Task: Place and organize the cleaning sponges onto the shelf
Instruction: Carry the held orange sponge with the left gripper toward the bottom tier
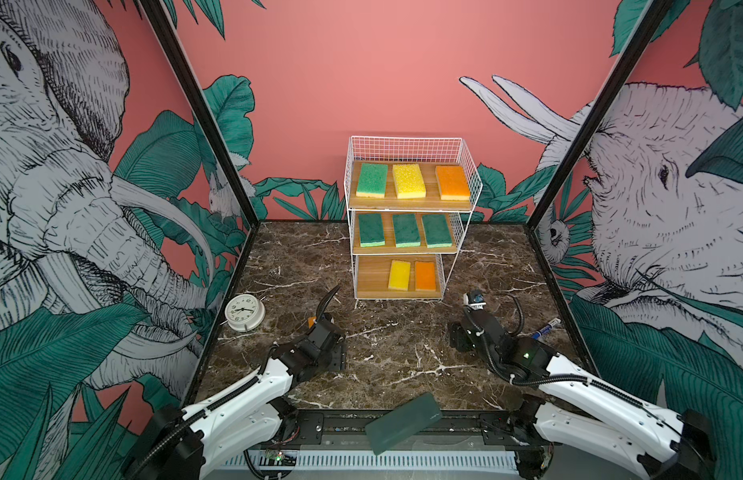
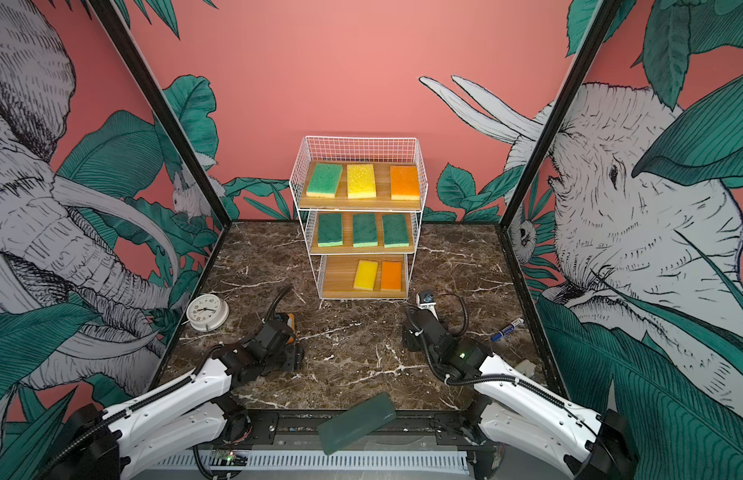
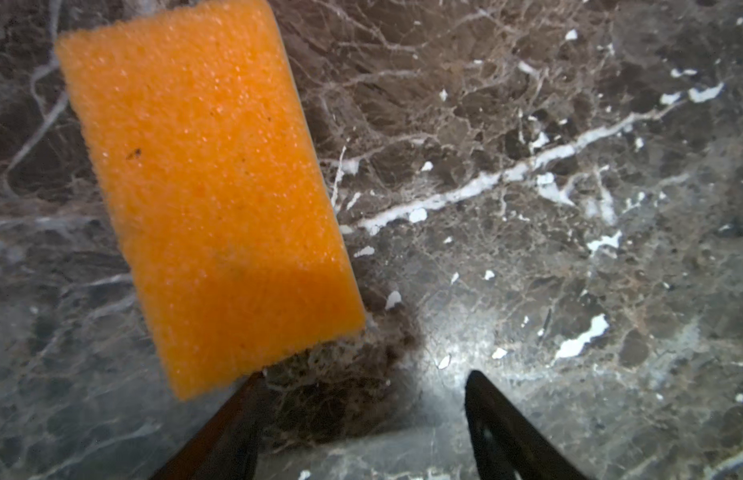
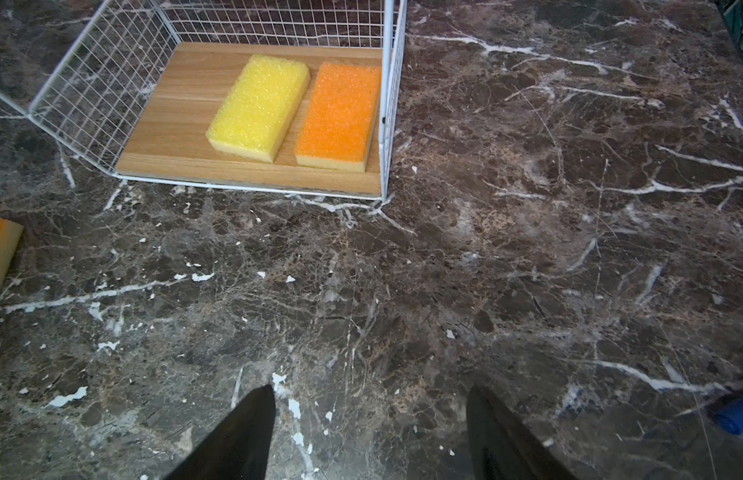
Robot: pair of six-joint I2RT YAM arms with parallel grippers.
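The shelf (image 1: 372, 276) stands at the back middle of the marble table. Its top board holds a green, a yellow (image 1: 408, 180) and an orange sponge. Three dark green sponges (image 1: 406, 230) lie on the middle board. A yellow sponge (image 4: 257, 106) and an orange sponge (image 4: 338, 116) lie on the bottom board. One more orange sponge (image 3: 208, 195) lies flat on the table, mostly hidden under the left wrist in both top views (image 2: 291, 320). My left gripper (image 3: 363, 376) hangs open just above the table, one fingertip at the sponge's near corner. My right gripper (image 4: 370, 390) is open over bare marble, in front of the shelf.
A white alarm clock (image 1: 244, 311) lies at the table's left edge. A blue marker (image 1: 546, 327) lies at the right edge, beside the right arm. A dark green translucent slab (image 1: 403, 422) rests tilted on the front rail. The shelf's bottom board (image 2: 338, 274) has bare wood on its left.
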